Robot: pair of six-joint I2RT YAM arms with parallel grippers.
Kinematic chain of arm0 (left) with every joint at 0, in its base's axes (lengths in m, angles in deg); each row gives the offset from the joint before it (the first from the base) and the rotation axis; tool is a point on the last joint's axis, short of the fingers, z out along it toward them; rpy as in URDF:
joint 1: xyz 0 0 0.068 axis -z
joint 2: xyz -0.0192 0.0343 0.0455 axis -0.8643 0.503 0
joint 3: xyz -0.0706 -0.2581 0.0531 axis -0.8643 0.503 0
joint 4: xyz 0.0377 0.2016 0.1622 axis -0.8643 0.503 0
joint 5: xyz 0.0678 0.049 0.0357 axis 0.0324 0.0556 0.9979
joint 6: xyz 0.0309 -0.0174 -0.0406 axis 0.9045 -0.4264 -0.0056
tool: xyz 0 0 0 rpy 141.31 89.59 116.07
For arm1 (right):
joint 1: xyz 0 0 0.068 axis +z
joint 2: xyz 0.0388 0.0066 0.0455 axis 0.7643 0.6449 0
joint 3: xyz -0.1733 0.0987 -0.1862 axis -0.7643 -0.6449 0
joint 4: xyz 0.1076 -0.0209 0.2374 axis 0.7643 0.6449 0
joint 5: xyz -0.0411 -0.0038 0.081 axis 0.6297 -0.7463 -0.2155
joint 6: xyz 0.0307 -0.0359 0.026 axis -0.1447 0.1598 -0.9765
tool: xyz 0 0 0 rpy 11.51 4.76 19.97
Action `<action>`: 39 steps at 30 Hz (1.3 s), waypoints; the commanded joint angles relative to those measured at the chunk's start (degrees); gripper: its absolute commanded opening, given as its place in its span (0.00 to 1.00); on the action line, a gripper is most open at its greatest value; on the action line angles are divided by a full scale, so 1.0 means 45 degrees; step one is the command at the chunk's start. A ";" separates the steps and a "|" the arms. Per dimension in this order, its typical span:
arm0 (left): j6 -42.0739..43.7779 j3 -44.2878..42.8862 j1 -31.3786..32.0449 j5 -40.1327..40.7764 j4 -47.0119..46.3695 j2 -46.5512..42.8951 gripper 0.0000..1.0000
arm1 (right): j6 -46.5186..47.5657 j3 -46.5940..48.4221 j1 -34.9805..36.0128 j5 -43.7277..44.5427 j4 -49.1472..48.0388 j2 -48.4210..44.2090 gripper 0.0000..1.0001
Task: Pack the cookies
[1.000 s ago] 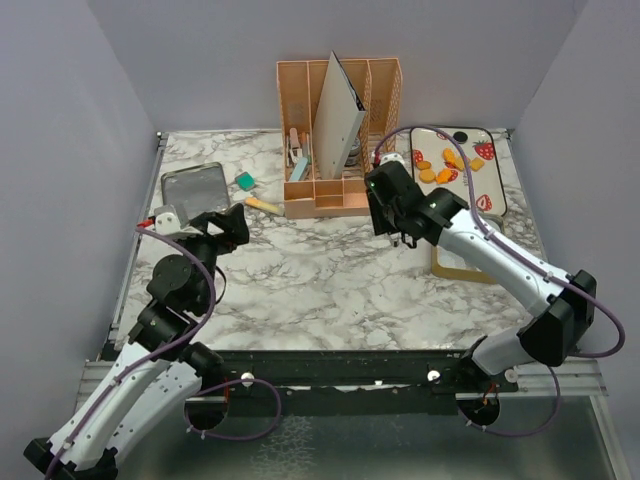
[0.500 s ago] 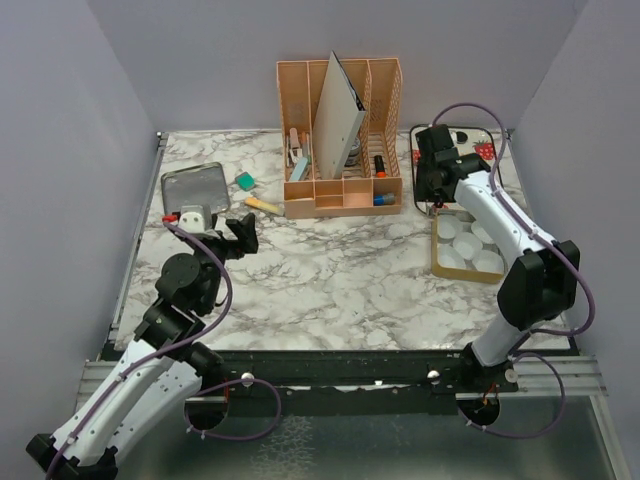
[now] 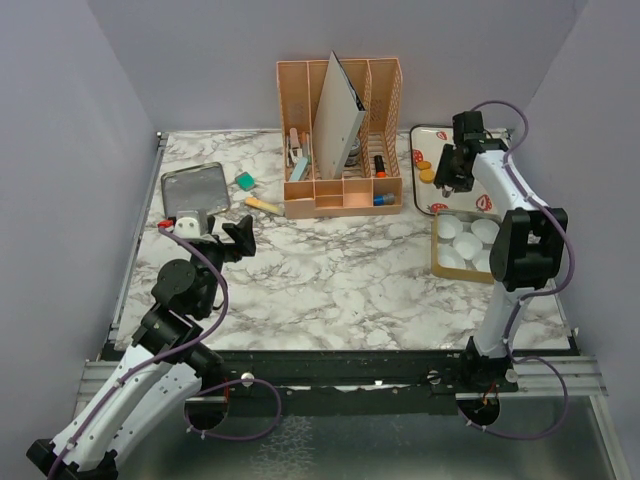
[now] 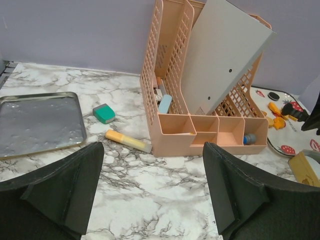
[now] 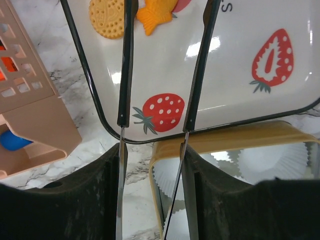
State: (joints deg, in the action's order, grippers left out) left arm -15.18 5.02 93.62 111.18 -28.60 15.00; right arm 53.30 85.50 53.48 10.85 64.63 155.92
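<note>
Swinging away from the marble in front of the peach organizer (image 3: 340, 140), the right arm has crossed to that organizer's right side. The right gripper (image 3: 452, 172) now hangs over the strawberry plate (image 3: 430, 140) there. Its 2 thin blade fingers (image 5: 126, 60) stand apart with nothing between them. In the wrist view they straddle a strawberry print (image 5: 160, 112) close to the plate's rim. The left arm has barely shifted.

The cookies (image 3: 426, 171) lie on the plate, right of the organizer. 2 orange pieces show beside the gripper in the top view, and the gripper hides whatever lies under it. The right wrist view shows 1 round cookie (image 5: 107, 17) and 1 fish-shaped cookie (image 5: 156, 14) ahead, around the left blade; whether it touches them cannot be told. Also right of the organizer, but nearer the arm bases than the plate, a yellow box (image 3: 437, 245) holds white paper cups (image 3: 466, 246).

The left gripper (image 3: 236, 238) hovers in front of the organizer's left end, its fingers (image 4: 60, 185) wide apart and empty. Left of the organizer lie a yellow highlighter (image 3: 263, 205), a teal eraser (image 3: 244, 181) and, farther left, a metal tray (image 3: 195, 188).
</note>
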 commanded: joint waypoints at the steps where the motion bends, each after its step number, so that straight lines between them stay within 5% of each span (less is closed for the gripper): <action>1: 0.0233 0.0198 -0.0016 0.0173 -0.0249 -0.0166 0.87 | -0.0055 0.0397 -0.0347 -0.1498 -0.0474 0.0549 0.49; 39: 0.0233 0.0291 -0.0016 0.0009 -0.0572 -0.0269 0.87 | 0.0561 0.2359 -0.0556 -0.0923 0.1492 0.2616 0.39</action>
State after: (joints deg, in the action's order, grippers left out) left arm -14.94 5.55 93.62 111.20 -29.93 14.43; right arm 54.39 94.31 51.25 5.25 67.86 167.13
